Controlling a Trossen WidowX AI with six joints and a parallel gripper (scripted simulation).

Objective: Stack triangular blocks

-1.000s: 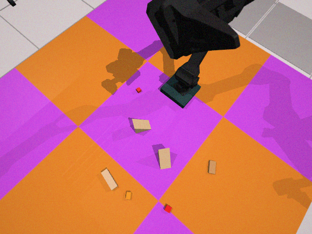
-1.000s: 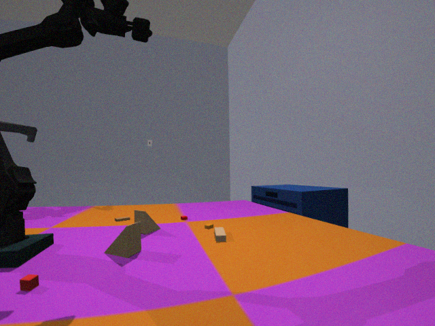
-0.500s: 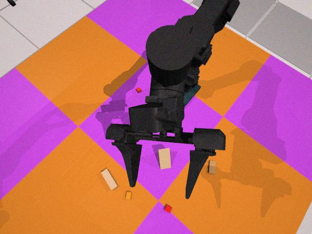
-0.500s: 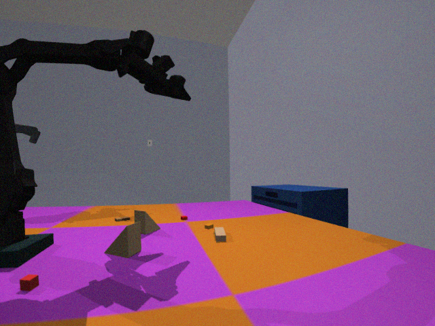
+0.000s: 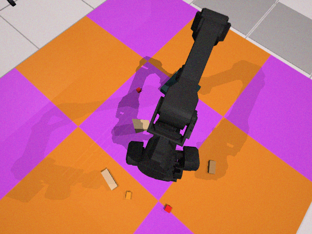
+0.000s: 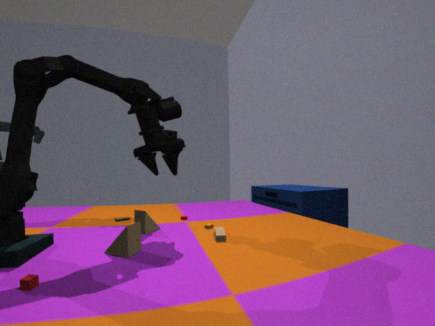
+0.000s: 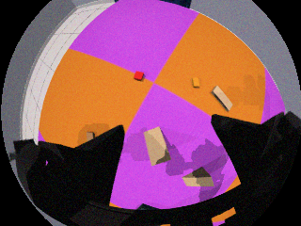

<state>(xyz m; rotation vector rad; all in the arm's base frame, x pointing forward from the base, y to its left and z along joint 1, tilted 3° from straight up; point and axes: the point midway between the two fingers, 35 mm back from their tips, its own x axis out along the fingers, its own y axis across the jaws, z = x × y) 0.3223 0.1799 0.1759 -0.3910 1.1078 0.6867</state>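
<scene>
Gripper [image 5: 163, 156] [image 6: 166, 174] [image 7: 169, 124] hung with its jaws wide apart, well above the table [image 5: 100, 45] [image 6: 287, 252] [image 7: 94, 94], and it held nothing and touched nothing. Below it stood the farther triangular block [image 6: 145, 224] [image 7: 156, 145]; in the top view the arm was hiding it. The nearer triangular block [image 5: 141, 125] [image 6: 128, 242] [image 7: 198, 179] stood a little apart from it, toward the base, also on the table. From the exterior view, their slopes went down in opposite directions.

Both looked to me like stiff wood, rather light, not fragile. I judged that the sloped face was a bad place to hold, because fingers could slide up on it; the two flat triangular ends seemed the safer hold. The lifted block would need to be turned over before its slope could meet the other, and the lower one could slip if pushed.

Farther out lay the pale long block [image 5: 109, 179] [image 6: 220, 234] [image 7: 222, 98] and, beside it, the small orange block [image 5: 128, 195] [image 6: 209, 226] [image 7: 196, 82], both well away from the jaws.
</scene>
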